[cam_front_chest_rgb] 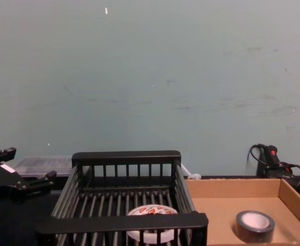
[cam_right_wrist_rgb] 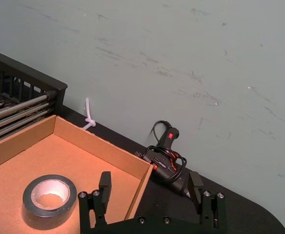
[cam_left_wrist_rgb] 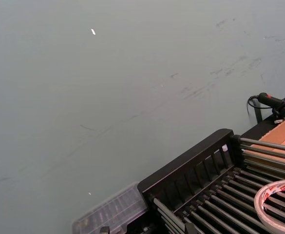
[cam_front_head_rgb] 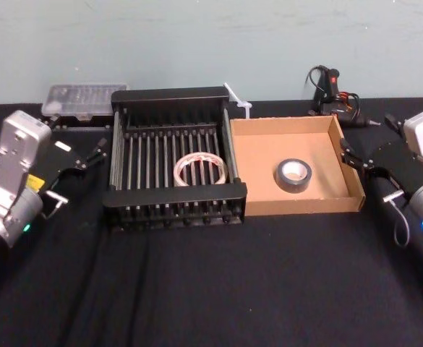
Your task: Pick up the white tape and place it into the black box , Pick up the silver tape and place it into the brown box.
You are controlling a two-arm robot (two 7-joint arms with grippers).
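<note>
The white tape (cam_front_head_rgb: pixel 200 170) (cam_left_wrist_rgb: pixel 278 202) (cam_front_chest_rgb: pixel 152 223) lies flat on the barred floor of the black box (cam_front_head_rgb: pixel 175 196) (cam_left_wrist_rgb: pixel 191 163) (cam_front_chest_rgb: pixel 124 221). To its right, the silver tape (cam_front_head_rgb: pixel 293 174) (cam_right_wrist_rgb: pixel 49 201) (cam_front_chest_rgb: pixel 255 224) rests on the floor of the brown box (cam_front_head_rgb: pixel 305 204) (cam_right_wrist_rgb: pixel 103 146) (cam_front_chest_rgb: pixel 232 187). My left gripper (cam_front_head_rgb: pixel 95 152) (cam_front_chest_rgb: pixel 26 164) hovers open just left of the black box, holding nothing. My right gripper (cam_front_head_rgb: pixel 347 152) (cam_right_wrist_rgb: pixel 150 185) is open and empty at the brown box's right wall.
A clear plastic case (cam_front_head_rgb: pixel 79 97) (cam_left_wrist_rgb: pixel 110 212) sits behind the left gripper. A black glue gun with cables (cam_front_head_rgb: pixel 334 90) (cam_right_wrist_rgb: pixel 166 156) (cam_front_chest_rgb: pixel 273 159) lies behind the brown box. A white zip tie (cam_front_head_rgb: pixel 236 97) lies between the boxes at the back. The black-clothed table front (cam_front_head_rgb: pixel 211 289) is bare.
</note>
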